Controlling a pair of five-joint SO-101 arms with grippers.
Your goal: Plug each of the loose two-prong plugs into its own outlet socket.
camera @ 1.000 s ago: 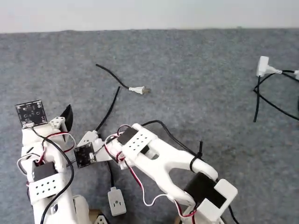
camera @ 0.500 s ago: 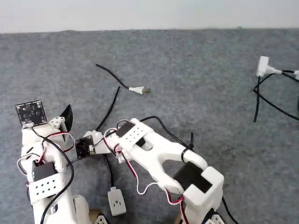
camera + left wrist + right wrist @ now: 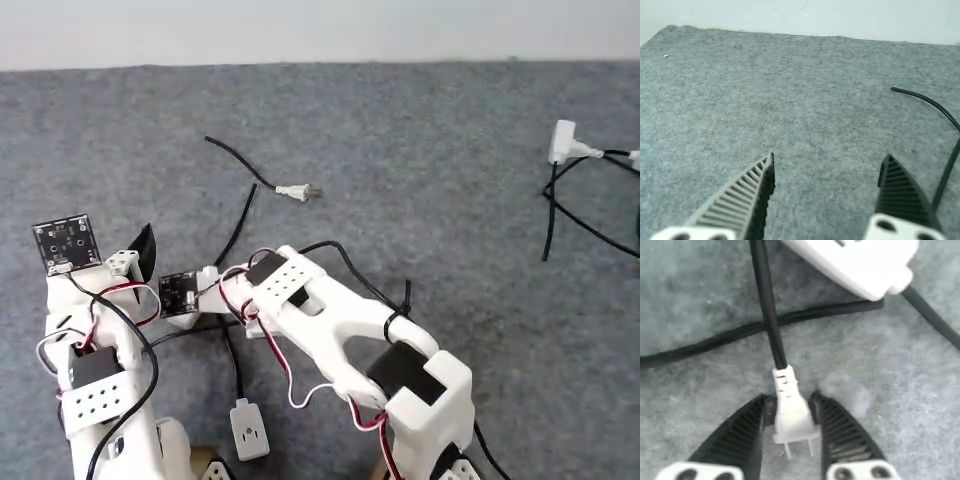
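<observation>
In the right wrist view my right gripper (image 3: 790, 399) is shut on a white two-prong plug (image 3: 790, 415), one finger on each side and the prongs pointing back at the camera. Its black cord (image 3: 765, 305) runs away over the carpet past a white outlet socket (image 3: 855, 262). From above, the right arm's wrist (image 3: 275, 285) hangs over the near left of the mat. A second loose plug (image 3: 297, 193) lies farther back with its cord. Another outlet socket (image 3: 248, 430) lies near the front edge. My left gripper (image 3: 829, 159) stands open over bare carpet, at the left (image 3: 140, 255).
A white outlet (image 3: 563, 142) with tangled black cords sits at the far right. A second black cord (image 3: 715, 342) crosses under the held plug's cord. A cord end (image 3: 925, 100) lies ahead of the left gripper. A pale wall borders the grey mat at the back.
The right arm's wrist has shifted toward the back of the mat and its base has swung left. The left arm and the far loose plug have stayed put.
</observation>
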